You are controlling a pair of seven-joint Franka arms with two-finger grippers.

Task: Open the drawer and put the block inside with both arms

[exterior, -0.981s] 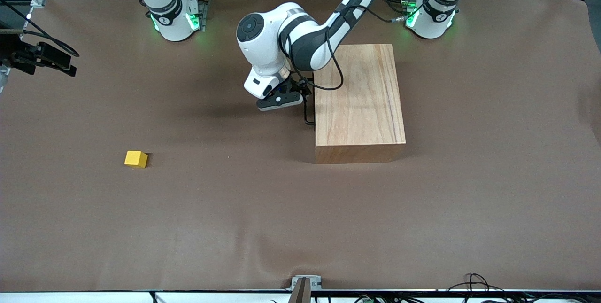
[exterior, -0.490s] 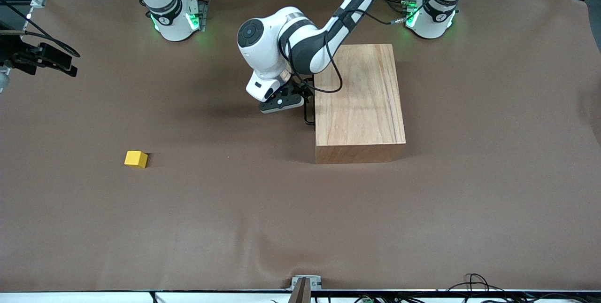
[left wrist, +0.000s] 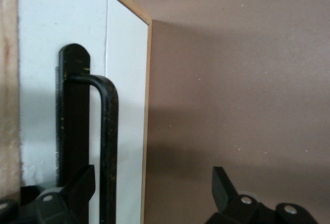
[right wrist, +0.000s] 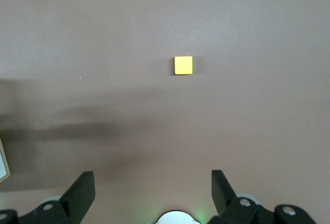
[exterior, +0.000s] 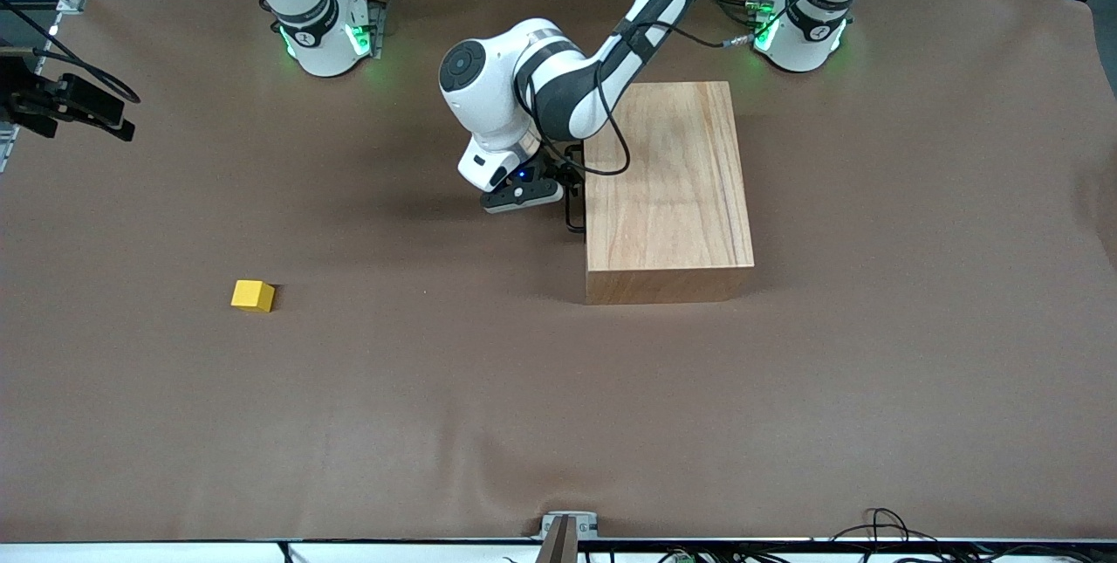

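Your left gripper (left wrist: 152,193) crept closer to the drawer (left wrist: 67,79) in the last second; jaws apart, straddling the handle (left wrist: 108,146), not clamped. Drawer shut. Block (exterior: 253,295) sat at 8 o'clock from the box (exterior: 668,188) on the surface (exterior: 524,423). Right gripper (right wrist: 152,193) waited aloft, jaws apart

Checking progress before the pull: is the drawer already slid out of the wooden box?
No, the drawer front sits flush with the wooden box, with the left gripper open around its handle.
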